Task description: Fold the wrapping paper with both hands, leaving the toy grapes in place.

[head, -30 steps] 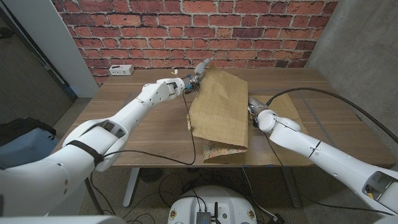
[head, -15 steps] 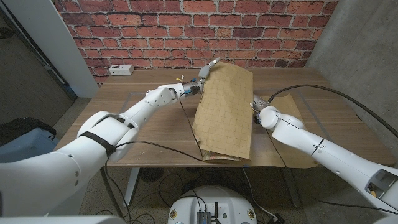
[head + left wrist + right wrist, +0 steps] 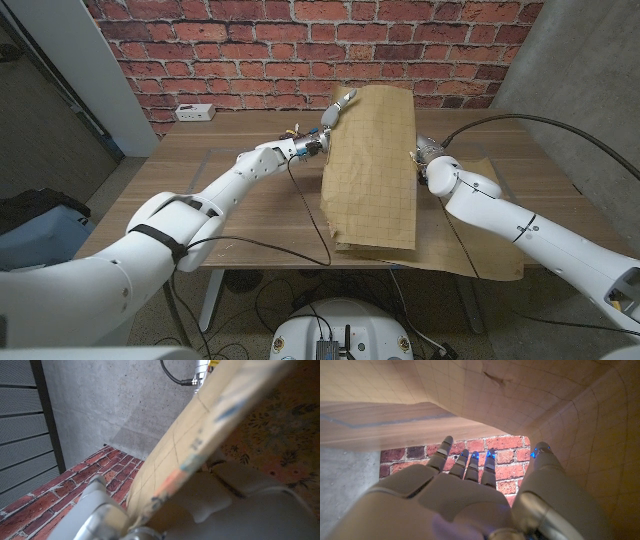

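Note:
The wrapping paper (image 3: 372, 170) stands lifted as a tall flap over the table's middle, its brown gridded back facing me. Its lower part lies spread on the table to the right (image 3: 492, 240). My left hand (image 3: 327, 124) pinches the flap's upper left edge. In the left wrist view the paper edge (image 3: 200, 430) runs between the thumb and a finger of my left hand (image 3: 210, 505), with the floral printed side beside it. My right hand (image 3: 432, 166) sits at the flap's right edge. In the right wrist view my right hand (image 3: 465, 490) has its fingers apart, thumb against the curling paper (image 3: 470, 385). The toy grapes are hidden.
The wooden table (image 3: 220, 160) stretches out to the left of the paper. A white box lies at its back left corner, before the brick wall. Cables trail from both arms across the table and over its front edge.
Both hands have risen and shifted right, bringing the flap from a slant up to nearly upright. The front fold with the floral print is now covered by the paper.

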